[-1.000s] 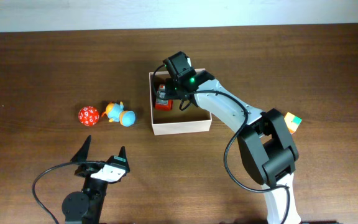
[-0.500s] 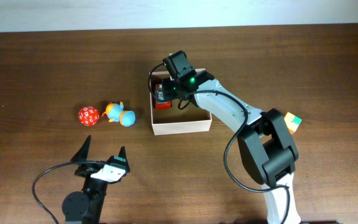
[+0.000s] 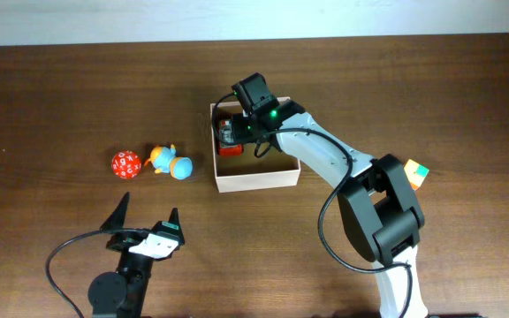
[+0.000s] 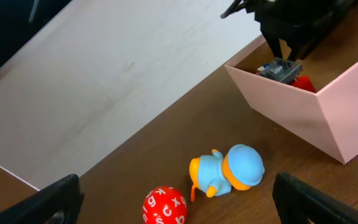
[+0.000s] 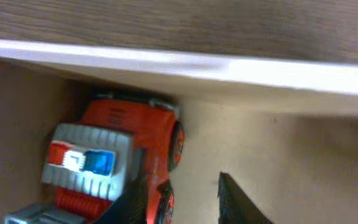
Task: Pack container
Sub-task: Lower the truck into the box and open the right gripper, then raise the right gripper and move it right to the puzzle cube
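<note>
Hovering right tool (image 5: 180,182) inside container (image 3: 256,181), fingers slightly spread just beside red toy car (image 5: 123,130); left tool (image 3: 148,208) spread wide, well apart from container.

The right end effector (image 5: 180,186) is loosening off the red toy truck (image 3: 229,141), which lies in the upper-left corner of the container (image 3: 254,181).

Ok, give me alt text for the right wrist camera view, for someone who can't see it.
A red toy truck with a grey roof lies in a corner of the container, on its tan floor. The right end effector hangs over it, fingers parted, one beside the truck.
</note>
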`<state>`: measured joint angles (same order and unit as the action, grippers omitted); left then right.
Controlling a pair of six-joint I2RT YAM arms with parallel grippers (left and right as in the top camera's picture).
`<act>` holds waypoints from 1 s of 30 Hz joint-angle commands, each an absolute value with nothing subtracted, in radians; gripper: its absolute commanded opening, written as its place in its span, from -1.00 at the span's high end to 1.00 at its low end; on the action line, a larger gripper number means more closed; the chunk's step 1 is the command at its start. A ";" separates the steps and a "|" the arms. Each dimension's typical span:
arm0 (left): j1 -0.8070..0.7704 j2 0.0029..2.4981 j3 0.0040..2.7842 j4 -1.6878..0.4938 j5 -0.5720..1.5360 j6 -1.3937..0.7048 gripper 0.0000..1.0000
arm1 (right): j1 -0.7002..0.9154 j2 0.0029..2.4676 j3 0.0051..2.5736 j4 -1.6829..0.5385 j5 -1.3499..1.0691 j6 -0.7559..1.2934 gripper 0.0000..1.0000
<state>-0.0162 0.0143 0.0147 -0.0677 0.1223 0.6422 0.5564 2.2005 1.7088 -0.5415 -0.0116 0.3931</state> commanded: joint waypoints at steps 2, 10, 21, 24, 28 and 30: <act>-0.010 0.005 0.009 -0.069 0.115 0.636 -0.99 | 0.542 2.217 1.702 -0.552 0.039 0.402 0.32; -0.010 0.005 0.009 -0.069 0.115 0.636 -0.98 | 0.501 2.217 1.702 -0.574 0.076 0.466 0.31; -0.010 0.005 0.009 -0.069 0.115 0.636 -0.99 | 0.443 2.217 1.702 -0.600 0.091 0.511 0.31; -0.010 0.005 0.009 -0.069 0.115 0.636 -0.98 | 0.434 2.217 1.702 -0.603 0.091 0.514 0.31; -0.010 0.005 0.009 -0.069 0.115 0.636 -0.99 | 0.425 2.217 1.702 -0.618 0.118 0.559 0.33; -0.010 0.005 0.009 -0.069 0.115 0.636 -0.99 | 0.424 2.217 1.702 -0.619 0.118 0.559 0.33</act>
<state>-0.0162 0.0143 0.0147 -0.0677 0.1223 0.6422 0.4377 2.2005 1.7088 -0.6151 0.0818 0.5282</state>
